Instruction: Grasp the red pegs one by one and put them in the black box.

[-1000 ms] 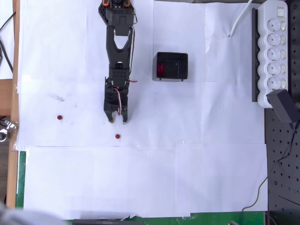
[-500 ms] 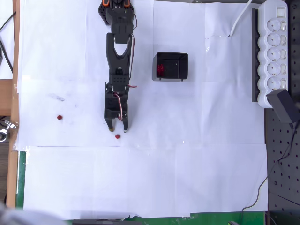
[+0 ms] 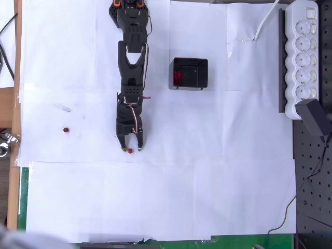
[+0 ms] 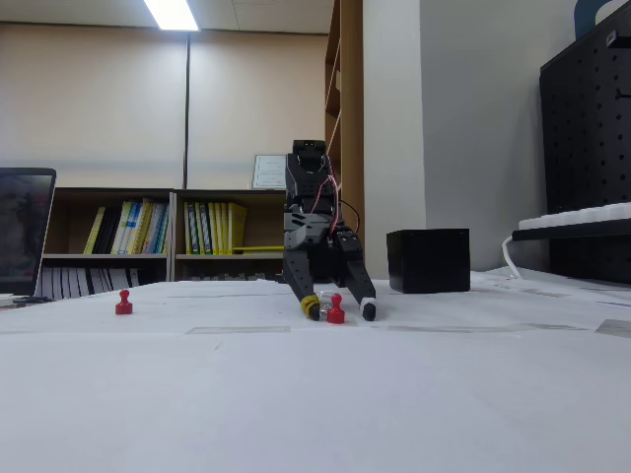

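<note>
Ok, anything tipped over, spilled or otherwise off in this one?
Nothing stands out. Both loose red pegs, one between the open gripper's fingertips and one further left, stand upright on the white paper. The black box sits square with pegs inside.
</note>
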